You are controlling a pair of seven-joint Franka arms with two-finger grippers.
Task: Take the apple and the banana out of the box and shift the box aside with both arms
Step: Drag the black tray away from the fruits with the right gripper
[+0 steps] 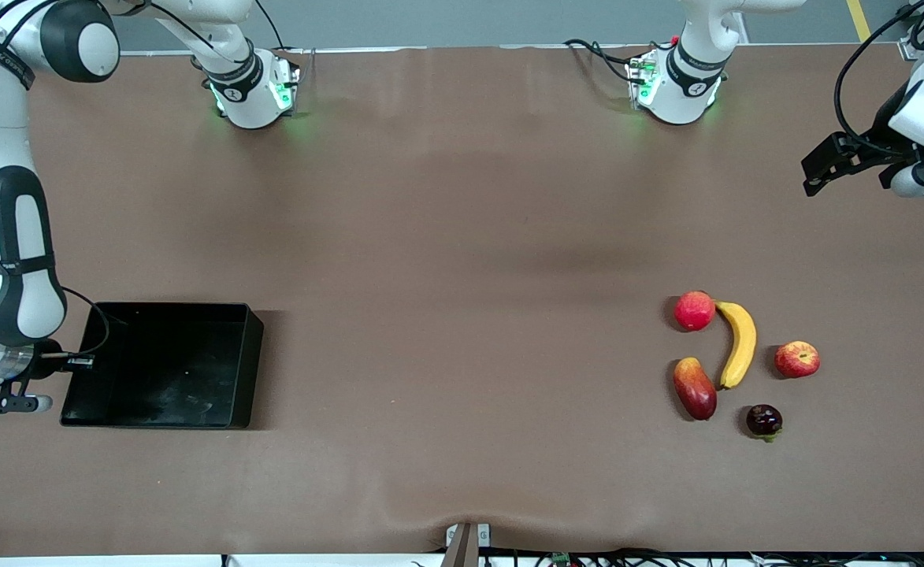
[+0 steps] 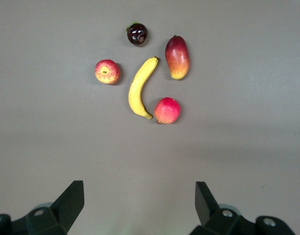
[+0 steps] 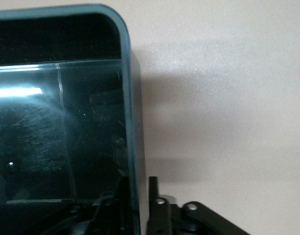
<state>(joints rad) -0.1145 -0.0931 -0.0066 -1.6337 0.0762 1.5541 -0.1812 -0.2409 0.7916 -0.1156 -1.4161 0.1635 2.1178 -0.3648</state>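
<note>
The banana (image 1: 740,342) and the red apple with a yellowish patch (image 1: 797,359) lie among other fruit toward the left arm's end of the table. Both also show in the left wrist view, the banana (image 2: 140,88) and the apple (image 2: 106,71). My left gripper (image 1: 824,169) is open and empty, high over the table's edge at that end; its own view shows it (image 2: 140,196) well short of the fruit. The black box (image 1: 253,362) sits toward the right arm's end. My right gripper (image 3: 137,181) is opening around the box's wall (image 3: 132,122), one finger inside and one outside.
A pinkish-red round fruit (image 1: 694,310) touches the banana's tip. A red-orange mango (image 1: 695,387) and a dark purple fruit (image 1: 764,420) lie nearer the front camera. The two arm bases (image 1: 253,94) stand along the table's back edge.
</note>
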